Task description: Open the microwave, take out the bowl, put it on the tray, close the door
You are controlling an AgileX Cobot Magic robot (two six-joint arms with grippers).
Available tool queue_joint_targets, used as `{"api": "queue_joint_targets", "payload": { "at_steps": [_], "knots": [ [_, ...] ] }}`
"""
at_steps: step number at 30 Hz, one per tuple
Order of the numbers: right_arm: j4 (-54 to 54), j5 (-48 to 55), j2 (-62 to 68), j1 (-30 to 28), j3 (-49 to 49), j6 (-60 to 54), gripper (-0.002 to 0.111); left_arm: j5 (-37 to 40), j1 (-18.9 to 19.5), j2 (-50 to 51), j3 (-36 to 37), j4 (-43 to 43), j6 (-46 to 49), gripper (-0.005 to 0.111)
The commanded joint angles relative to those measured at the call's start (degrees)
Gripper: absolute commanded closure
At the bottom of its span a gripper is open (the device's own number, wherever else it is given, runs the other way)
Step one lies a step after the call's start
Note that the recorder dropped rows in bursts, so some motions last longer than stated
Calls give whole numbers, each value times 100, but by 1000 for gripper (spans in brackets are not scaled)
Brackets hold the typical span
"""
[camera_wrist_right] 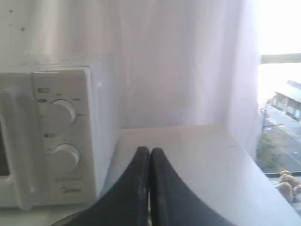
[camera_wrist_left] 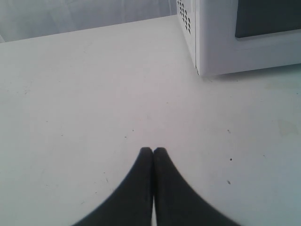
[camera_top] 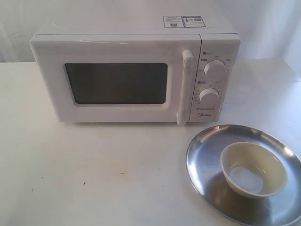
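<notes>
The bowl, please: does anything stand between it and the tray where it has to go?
Nothing visible does: the bowl already sits upright on the tray, in front of the microwave, whose door is shut.

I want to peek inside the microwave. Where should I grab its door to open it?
Grab the handle, the tall white bar at the right edge of the door. Come straight from the front and pinch its left and right sides, about halfway up. It stands upright and narrow, so a sideways pinch probably fits best.
</notes>
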Motion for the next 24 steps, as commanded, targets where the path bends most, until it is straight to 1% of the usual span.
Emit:
{"api": "queue_joint_targets", "payload": {
  "at_steps": [1,4,13,15,16,18,22,23,24],
  "knots": [
    [-119,-324,-231,-441,153,96,108,-9,-5,-12,-6,-22,-36,107],
    [-119,-616,-231,-429,153,84,108,-9,-5,-12,-6,-22,-36,107],
    [-119,-674,-231,-419,153,60,108,-9,-5,-12,-6,-22,-36,107],
    [131,-631,-231,-419,153,-285,108,-9,-5,-12,-6,-22,-36,107],
    [766,-522,-231,-419,153,-888,108,-9,-5,-12,-6,-22,-36,107],
    [2475,-413,-231,-419,153,-2578,108,-9,-5,-12,-6,-22,-36,107],
    [6306,-148,-231,-419,153,-6662,108,-9,-5,-12,-6,-22,-36,107],
    [6995,-96,-231,-419,153,-7438,108,-9,-5,-12,-6,-22,-36,107],
    [7416,-53,-231,-419,153,-7921,108,-9,-5,-12,-6,-22,-36,107]
  ]
}}
